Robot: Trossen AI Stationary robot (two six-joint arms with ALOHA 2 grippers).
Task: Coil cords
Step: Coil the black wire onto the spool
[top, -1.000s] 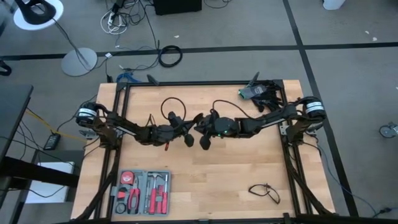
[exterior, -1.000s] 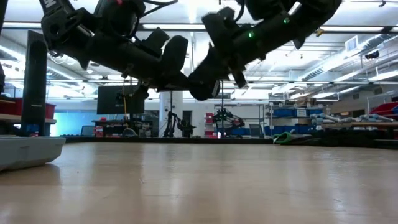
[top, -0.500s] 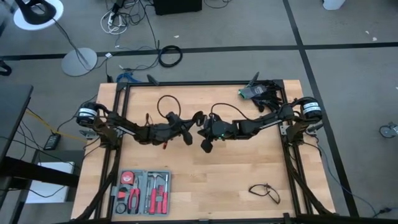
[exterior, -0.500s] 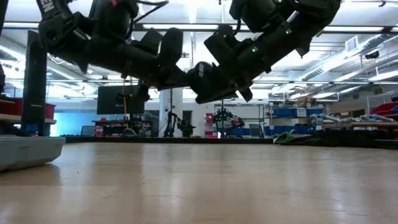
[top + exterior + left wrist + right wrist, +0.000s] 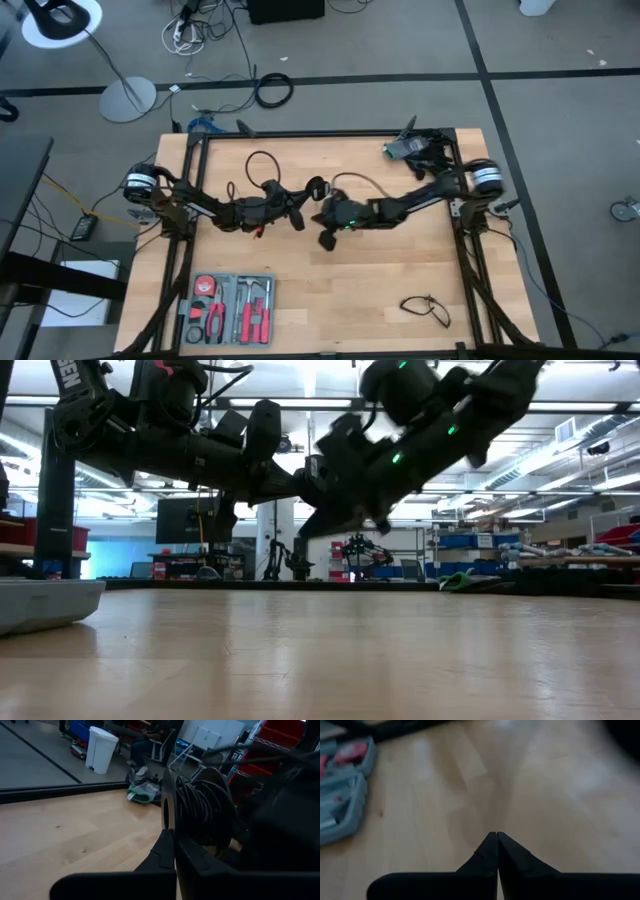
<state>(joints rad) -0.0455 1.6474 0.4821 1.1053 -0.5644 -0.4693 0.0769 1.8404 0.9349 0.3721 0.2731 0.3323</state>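
Observation:
A thin black cord (image 5: 425,308) lies in a small loose tangle on the table near its near right corner, far from both grippers. My left gripper (image 5: 314,189) (image 5: 171,832) hovers shut over the middle of the table, level and pointing right and slightly far. My right gripper (image 5: 326,238) (image 5: 497,835) is shut just beside it, slanting down toward the near left, with nothing between its fingers. Both hang clear above the wood in the low view, with my left gripper (image 5: 298,482) above my right gripper (image 5: 308,532). My left gripper's shut tips stand right below a thin dark upright edge (image 5: 165,795) with bundled black cabling behind it, close to the right arm. Whether they touch it I cannot tell.
A grey tool case (image 5: 230,305) (image 5: 340,785) lies at the near left. A grey-green device (image 5: 412,148) (image 5: 145,790) sits at the far right corner. A black frame (image 5: 320,134) rims the table. Bare wood lies below and in front of both grippers.
My right gripper has sunk toward the table, staying shut at the end. My left hand has rolled slightly about its own axis and stayed in place. The cord on the table has not moved.

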